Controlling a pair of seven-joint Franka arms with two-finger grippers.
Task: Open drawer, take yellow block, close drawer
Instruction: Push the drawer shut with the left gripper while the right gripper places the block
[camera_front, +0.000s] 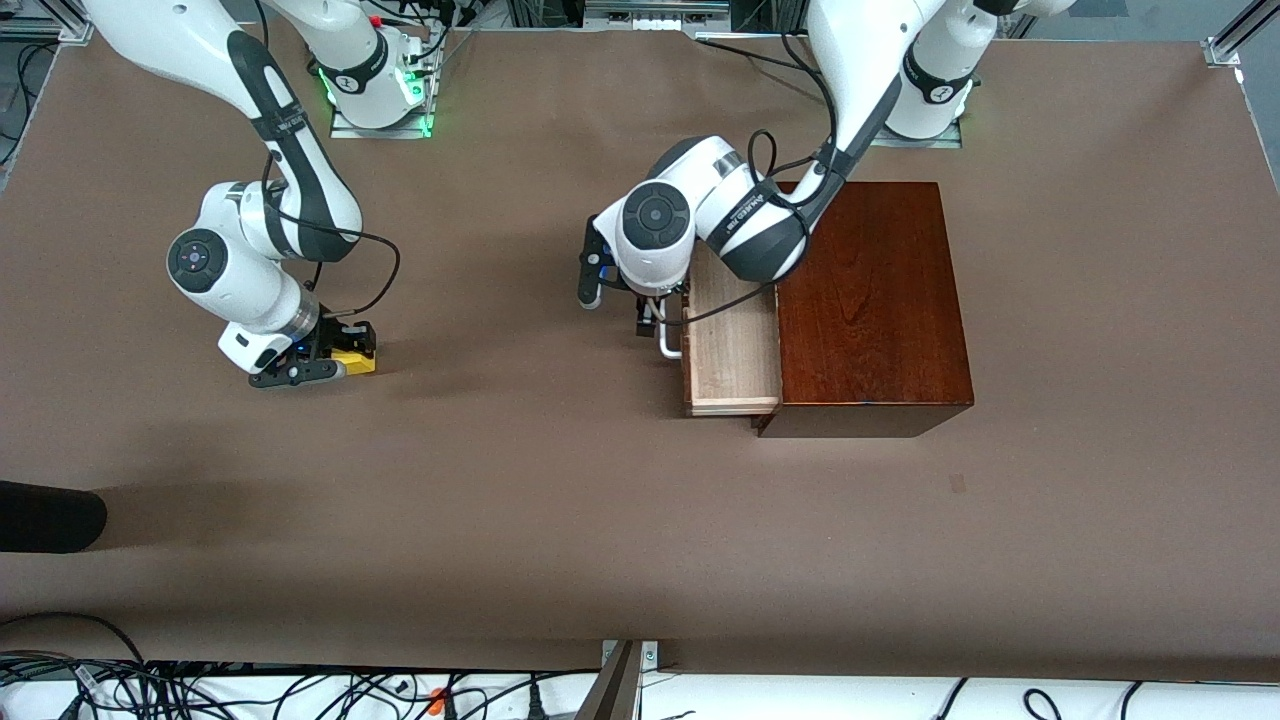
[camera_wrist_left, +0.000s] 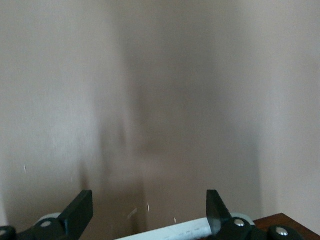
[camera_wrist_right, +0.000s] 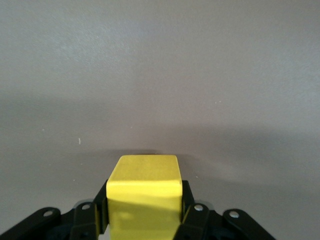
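- Being pinched between the fingers of the right gripper is the yellow block, low at the bench, well apart from the wooden box and toward the right arm's end of the bench.
- In the right wrist view the yellow block is being clamped on two opposite faces by the black fingers; whether its underside is resting on the bench cannot be told.
- The drawer is being left pulled out of the wooden box, its pale inside showing nothing in the uncovered part.
- The left gripper is being held at the white handle in front of the drawer, with its fingers spread on the outer side of the bar rather than pressed onto it.
- Judged from this, the block is being counted as taken, and closing the drawer is being treated as the step still to be done.
- A crooked push is being risked: with the fingers spread, the bar could be met off-centre, and the tray could be jammed against the box.
- The whole box could be shoved along the bench instead of the tray sliding in, since nothing is seen bracing it.
- The block could be slipped if the right grip is being loosened before it is set down.
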